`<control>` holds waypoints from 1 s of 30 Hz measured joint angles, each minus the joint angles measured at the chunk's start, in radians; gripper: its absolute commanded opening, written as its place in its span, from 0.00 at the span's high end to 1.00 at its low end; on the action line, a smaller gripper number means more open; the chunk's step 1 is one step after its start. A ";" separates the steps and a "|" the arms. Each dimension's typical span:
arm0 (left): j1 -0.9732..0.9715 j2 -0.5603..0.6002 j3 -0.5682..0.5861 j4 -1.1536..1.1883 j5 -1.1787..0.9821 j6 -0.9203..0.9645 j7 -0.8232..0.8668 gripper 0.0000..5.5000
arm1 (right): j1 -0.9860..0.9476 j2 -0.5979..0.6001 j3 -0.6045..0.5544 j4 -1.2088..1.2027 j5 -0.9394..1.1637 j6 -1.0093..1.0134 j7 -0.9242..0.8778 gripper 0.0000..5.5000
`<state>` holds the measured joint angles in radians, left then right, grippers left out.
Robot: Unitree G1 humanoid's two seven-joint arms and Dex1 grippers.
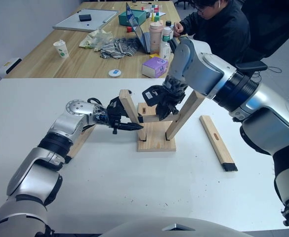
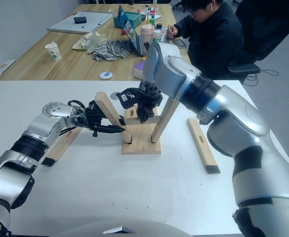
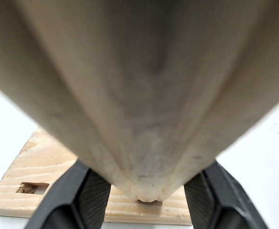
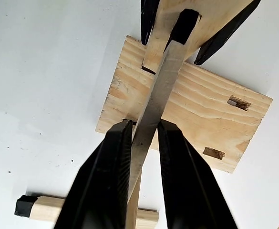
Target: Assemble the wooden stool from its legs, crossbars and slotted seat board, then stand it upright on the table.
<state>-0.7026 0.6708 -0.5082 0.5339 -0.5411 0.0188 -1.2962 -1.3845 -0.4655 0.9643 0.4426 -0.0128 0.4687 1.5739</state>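
Seat board [image 1: 156, 144] flat on white table [image 1: 134, 197], centre. Left leg [image 1: 131, 109] and right leg [image 1: 186, 114] slotted in, both leaning. Left gripper [image 1: 128, 125] pinches left leg. Right gripper [image 4: 145, 125] clamped on crossbar [image 4: 161, 90] between the legs. Loose leg [image 1: 217, 142] lies right of board, another loose piece [image 1: 82, 138] left, under left arm.

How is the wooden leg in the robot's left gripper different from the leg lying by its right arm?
The gripped leg stands tilted in the seat board; the loose leg lies flat on the table. The left gripper clamps the gripped leg; nothing touches the loose leg. Both are pale wooden bars.
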 measured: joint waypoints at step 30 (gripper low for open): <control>-0.032 0.009 -0.045 -0.018 0.020 0.022 0.003 0.63 | 0.191 -0.128 -0.817 -0.255 0.193 0.365 -0.328 0.45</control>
<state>-0.7348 0.6800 -0.5530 0.5160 -0.5207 0.0408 -1.2928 -1.1936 -0.5932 0.1476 0.1872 0.1804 0.8336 1.2454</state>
